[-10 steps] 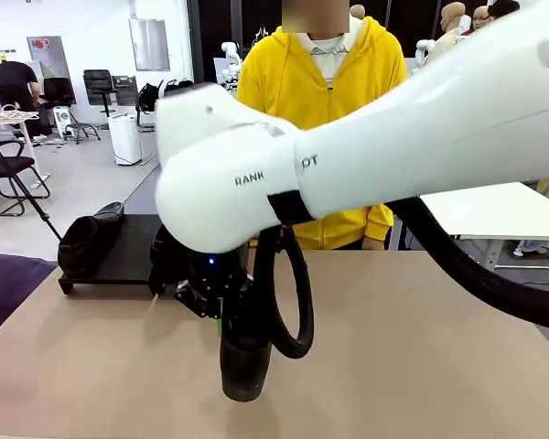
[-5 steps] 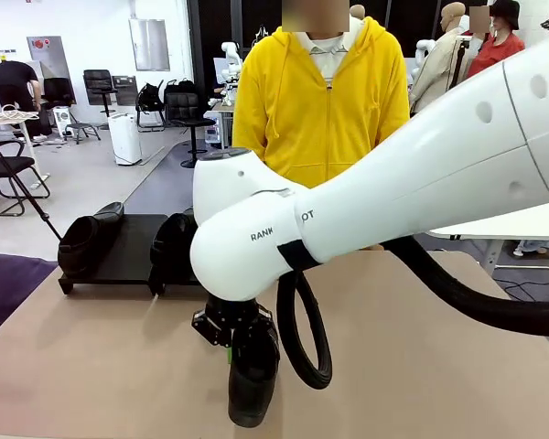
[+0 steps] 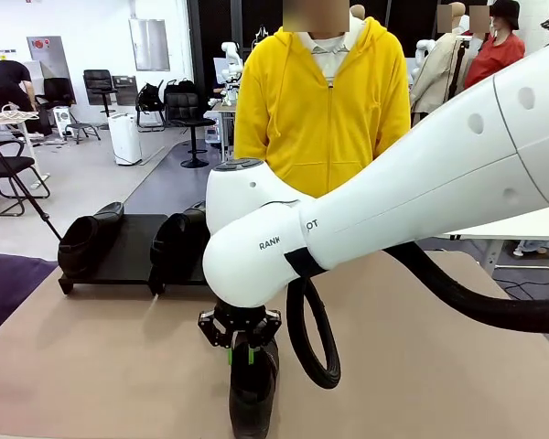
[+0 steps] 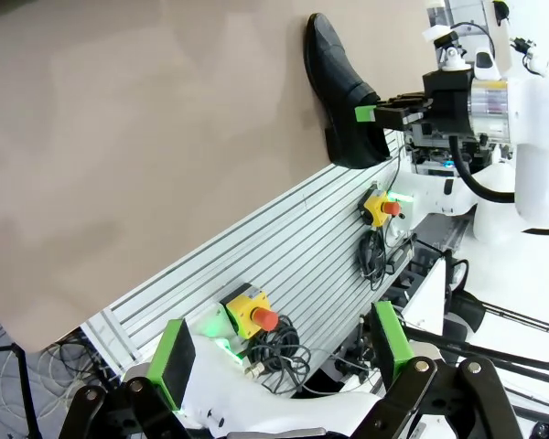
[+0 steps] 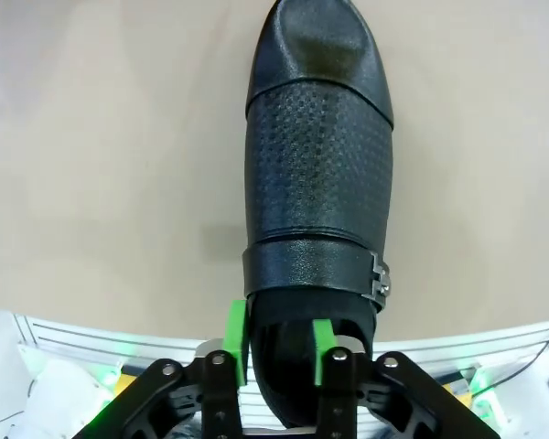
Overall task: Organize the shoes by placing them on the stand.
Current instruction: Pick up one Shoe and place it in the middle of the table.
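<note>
Two loafers are seen on the stand (image 3: 133, 242) at the far-left of the table (image 3: 439, 366): one loafer (image 3: 90, 240) at its left end, a second loafer (image 3: 178, 245) toward its right, w/ bare platform between; so the task is judged abt half done. A third loafer (image 3: 253, 389) lies on the table at the near edge, well apart from the stand, and is yet to be moved there; a fourth cannot be made out. The right gripper (image 5: 280, 340) is set at the heel opening of this loafer (image 5: 316, 183), one green pad outside the heel wall and one inside; the jaws look partly parted, and whether the shoe is actually clamped cannot be told. The left gripper (image 4: 284, 347) is held wide open, nothing between its pads, off the table's near edge. The third loafer's (image 4: 340, 96) long axis is run roughly near-to-far across the table; in the right wrist view the toe is pointed away from the gripper, heel toward it; sole down, upright.
</note>
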You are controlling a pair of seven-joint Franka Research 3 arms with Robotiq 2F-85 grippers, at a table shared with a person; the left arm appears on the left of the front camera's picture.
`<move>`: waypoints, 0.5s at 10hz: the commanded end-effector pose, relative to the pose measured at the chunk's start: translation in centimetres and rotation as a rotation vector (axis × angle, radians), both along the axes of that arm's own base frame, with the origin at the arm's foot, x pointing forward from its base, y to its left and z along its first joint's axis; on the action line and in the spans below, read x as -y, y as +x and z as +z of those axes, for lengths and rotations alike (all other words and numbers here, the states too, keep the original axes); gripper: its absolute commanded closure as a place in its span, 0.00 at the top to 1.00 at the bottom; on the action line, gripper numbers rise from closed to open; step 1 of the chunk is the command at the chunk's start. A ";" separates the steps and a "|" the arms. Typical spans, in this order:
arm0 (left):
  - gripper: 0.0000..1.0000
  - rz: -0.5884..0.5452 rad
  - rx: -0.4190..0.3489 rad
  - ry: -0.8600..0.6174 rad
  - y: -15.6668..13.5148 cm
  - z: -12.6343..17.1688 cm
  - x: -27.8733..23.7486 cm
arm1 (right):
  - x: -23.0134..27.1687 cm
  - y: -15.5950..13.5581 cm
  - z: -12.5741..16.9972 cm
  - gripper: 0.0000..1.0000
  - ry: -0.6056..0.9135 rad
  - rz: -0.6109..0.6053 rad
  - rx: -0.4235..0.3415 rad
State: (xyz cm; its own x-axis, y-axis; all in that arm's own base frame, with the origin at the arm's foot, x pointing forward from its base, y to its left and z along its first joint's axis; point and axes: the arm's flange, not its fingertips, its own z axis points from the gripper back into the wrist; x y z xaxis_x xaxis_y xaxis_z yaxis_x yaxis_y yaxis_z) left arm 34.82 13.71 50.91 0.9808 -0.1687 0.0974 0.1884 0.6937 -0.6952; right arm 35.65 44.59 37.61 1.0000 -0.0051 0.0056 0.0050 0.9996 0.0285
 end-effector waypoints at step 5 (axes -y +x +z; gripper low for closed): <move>1.00 -0.014 0.003 0.006 -0.3 0.0 -0.2 | 4.6 -2.1 6.5 1.00 0.079 0.074 0.052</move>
State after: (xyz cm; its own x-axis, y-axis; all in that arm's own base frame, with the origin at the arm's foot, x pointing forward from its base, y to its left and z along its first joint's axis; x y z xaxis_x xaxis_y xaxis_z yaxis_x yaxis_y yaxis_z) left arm 34.82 13.71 50.90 0.9809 -0.1687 0.0971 0.1881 0.6937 -0.6953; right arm 35.11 43.27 41.75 0.9981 0.0144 0.0601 -0.0184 0.9977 0.0657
